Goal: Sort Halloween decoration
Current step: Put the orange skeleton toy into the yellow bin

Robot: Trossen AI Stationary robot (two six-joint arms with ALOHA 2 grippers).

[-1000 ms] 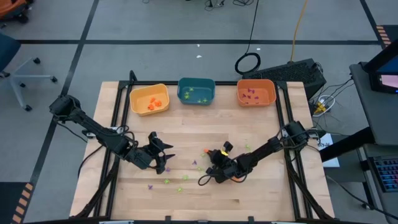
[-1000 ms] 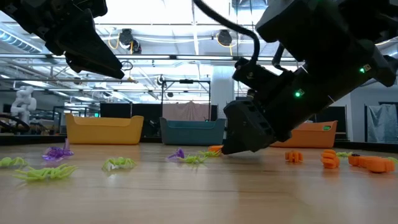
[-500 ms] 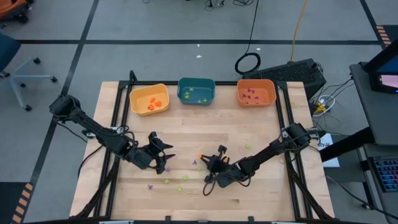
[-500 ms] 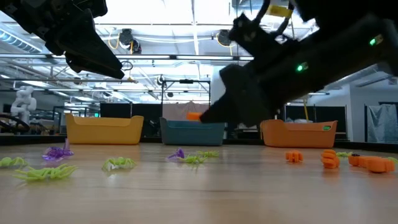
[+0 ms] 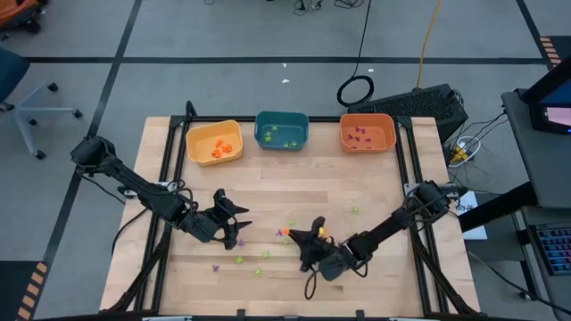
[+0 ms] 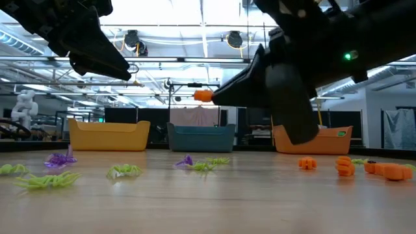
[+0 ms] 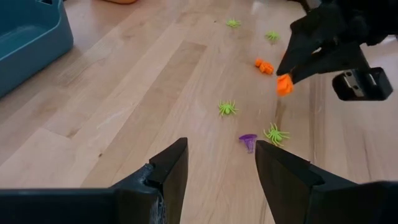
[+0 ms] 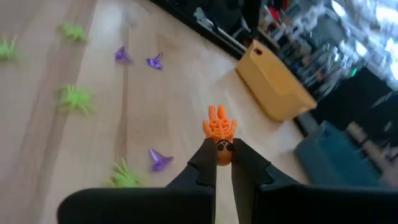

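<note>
Right pincer (image 8: pixel 223 163) is clenched on one tiny orange trinket (image 8: pixel 219 129), held by its small round end up off the surface (image 5: pixel 357 183), near the middle. That trinket looks light and stiff, like hard plastic. It is so small that only the very tips can pinch it, and it could slip out or flick away if the squeeze is off.

More of the Halloween decoration lies loose on the wood around it: light-green spiders (image 7: pixel 227 108), purple pieces (image 7: pixel 247 141) and other orange bits (image 6: pixel 306 164). The spiders have thin bendy legs, so the body is likely the best spot to grab.

At the far edge sit three bins. Orange pieces are in the yellow bin (image 5: pixel 214 141) on the left, so the held one probably goes there. The teal bin (image 5: pixel 281 130) and orange bin (image 5: pixel 367 132) hold others.

Left pincer (image 7: pixel 219 163) hangs released above the left side of the surface.
</note>
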